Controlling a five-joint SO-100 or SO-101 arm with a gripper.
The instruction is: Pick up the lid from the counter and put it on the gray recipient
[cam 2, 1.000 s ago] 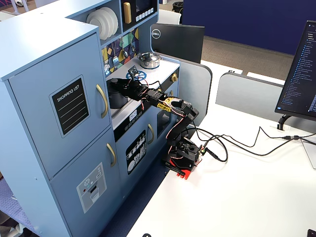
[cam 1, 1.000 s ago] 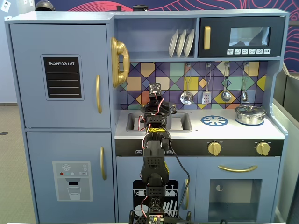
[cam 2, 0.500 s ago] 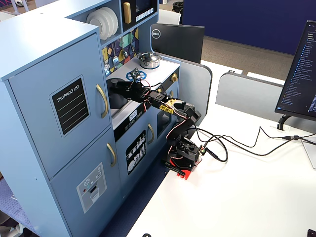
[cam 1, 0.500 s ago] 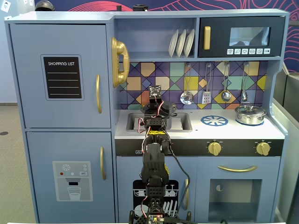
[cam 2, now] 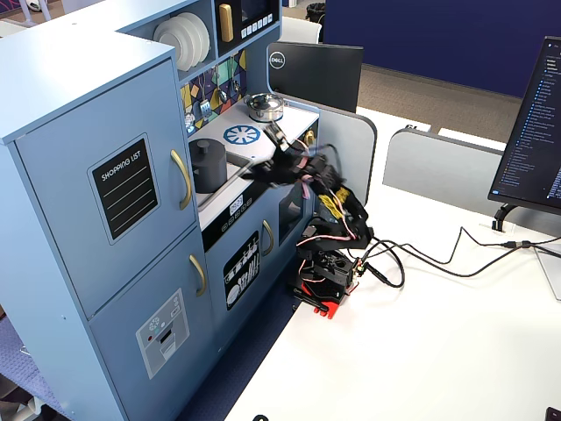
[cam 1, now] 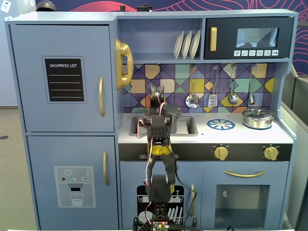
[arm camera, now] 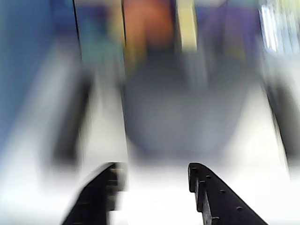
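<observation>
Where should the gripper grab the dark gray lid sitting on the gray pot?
Probably by the small centre knob of the lid, coming straight down from above. The lid lies flat on the gray pot, its edge flush with the wall, so little else sticks out.

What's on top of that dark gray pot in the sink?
A matching lid with a small knob sits on the gray pot. Its inside is covered. From the front, the arm hides the pot.

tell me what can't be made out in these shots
- Gray pot: the arm hides it in a fixed view; in the wrist view it is only a motion-blurred shape.
- Lid: the wrist view is too blurred to show whether it sits on the pot.
- Tool: open, cut off by the bottom edge.
</observation>
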